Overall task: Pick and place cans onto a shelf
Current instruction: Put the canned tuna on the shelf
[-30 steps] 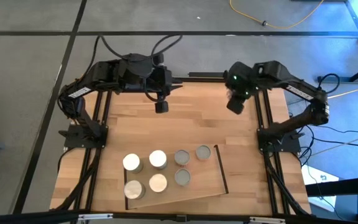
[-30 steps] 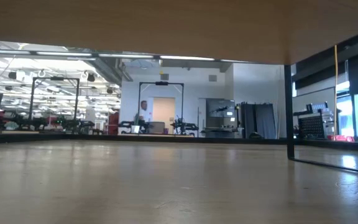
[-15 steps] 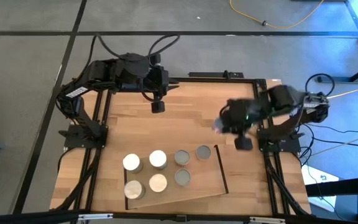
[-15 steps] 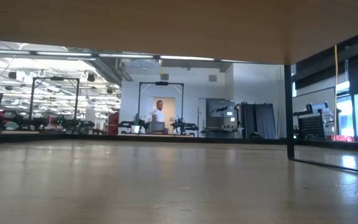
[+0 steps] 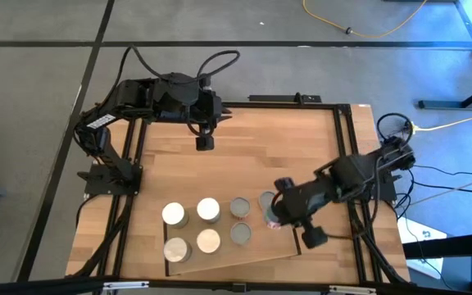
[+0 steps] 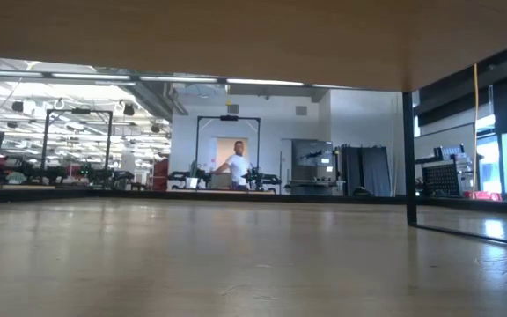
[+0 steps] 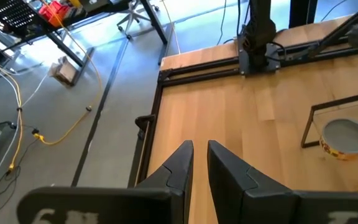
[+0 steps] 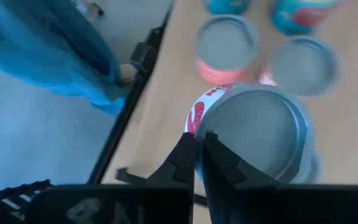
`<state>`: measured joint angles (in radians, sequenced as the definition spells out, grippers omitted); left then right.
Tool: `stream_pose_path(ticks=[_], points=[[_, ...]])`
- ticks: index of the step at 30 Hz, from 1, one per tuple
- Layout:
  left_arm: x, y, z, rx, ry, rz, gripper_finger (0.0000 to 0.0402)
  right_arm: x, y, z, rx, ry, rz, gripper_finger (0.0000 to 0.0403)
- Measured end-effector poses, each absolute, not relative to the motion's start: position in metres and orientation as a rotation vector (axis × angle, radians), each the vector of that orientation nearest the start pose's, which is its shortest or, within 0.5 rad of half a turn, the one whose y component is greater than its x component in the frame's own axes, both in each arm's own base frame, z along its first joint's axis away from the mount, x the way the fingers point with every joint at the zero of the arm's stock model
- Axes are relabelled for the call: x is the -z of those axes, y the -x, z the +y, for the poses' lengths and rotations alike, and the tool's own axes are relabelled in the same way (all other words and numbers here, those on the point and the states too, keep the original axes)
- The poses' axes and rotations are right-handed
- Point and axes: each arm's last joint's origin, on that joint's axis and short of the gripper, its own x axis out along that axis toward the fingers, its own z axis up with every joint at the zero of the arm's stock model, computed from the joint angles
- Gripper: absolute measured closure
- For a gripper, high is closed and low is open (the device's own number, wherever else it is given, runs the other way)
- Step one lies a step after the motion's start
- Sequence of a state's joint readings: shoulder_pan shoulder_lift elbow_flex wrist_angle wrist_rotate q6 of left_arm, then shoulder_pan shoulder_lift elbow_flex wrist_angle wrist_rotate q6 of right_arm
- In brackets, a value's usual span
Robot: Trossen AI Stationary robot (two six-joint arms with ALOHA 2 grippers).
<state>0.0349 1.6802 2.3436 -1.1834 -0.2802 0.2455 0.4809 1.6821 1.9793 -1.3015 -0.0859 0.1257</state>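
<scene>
1. Swung my right hand [image 5: 279, 215] from the surface's far right corner to the shelf [image 5: 256, 247], fingers clenched on a can's rim.
2. Left hand [image 7: 201, 163] waits near far edge, nearly closed, empty.
3. Cans [image 5: 208, 210] sit on shelf; prob. adding another.

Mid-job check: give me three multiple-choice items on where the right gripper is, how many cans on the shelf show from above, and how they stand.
1. The right gripper is:
A. over the shelf's right end
B. at the table's far edge
C. off the table

2. Cans on the shelf in the high view:
A. five
B. seven
C. ten

3. The cans on the shelf:
A. stand upright
B. lie on their sides
C. are stacked

Answers:
1. A: the right gripper holds a grey-topped can over the shelf, while the left gripper hangs near the far edge.
2. B: seven round tops show on the shelf.
3. A: every top faces up, side by side.
</scene>
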Motion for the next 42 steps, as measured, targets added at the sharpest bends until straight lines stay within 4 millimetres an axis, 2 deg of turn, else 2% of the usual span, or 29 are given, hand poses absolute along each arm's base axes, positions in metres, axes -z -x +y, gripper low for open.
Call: stream_pose_path(ticks=[4, 11, 22, 36, 42], points=[[-0.516, -0.287, 0.018, -0.242, -0.303, 0.558, 0.036, -0.398, -0.292, 0.163, -0.498, 0.081, 1.071, 0.0388], [-0.516, -0.287, 0.018, -0.235, -0.327, 0.56, 0.036, -0.372, -0.311, 0.175, -0.537, 0.035, 1.174, 0.0388], [-0.518, -0.288, 0.018, -0.224, -0.376, 0.547, 0.036, -0.339, -0.333, 0.178, -0.539, 0.004, 1.306, 0.0388], [-0.518, -0.288, 0.018, -0.224, -0.377, 0.548, 0.036, -0.319, -0.343, 0.177, -0.584, 0.019, 1.391, 0.0387], [-0.518, -0.288, 0.018, -0.224, -0.377, 0.548, 0.036, -0.319, -0.343, 0.177, -0.576, 0.015, 1.394, 0.036]])
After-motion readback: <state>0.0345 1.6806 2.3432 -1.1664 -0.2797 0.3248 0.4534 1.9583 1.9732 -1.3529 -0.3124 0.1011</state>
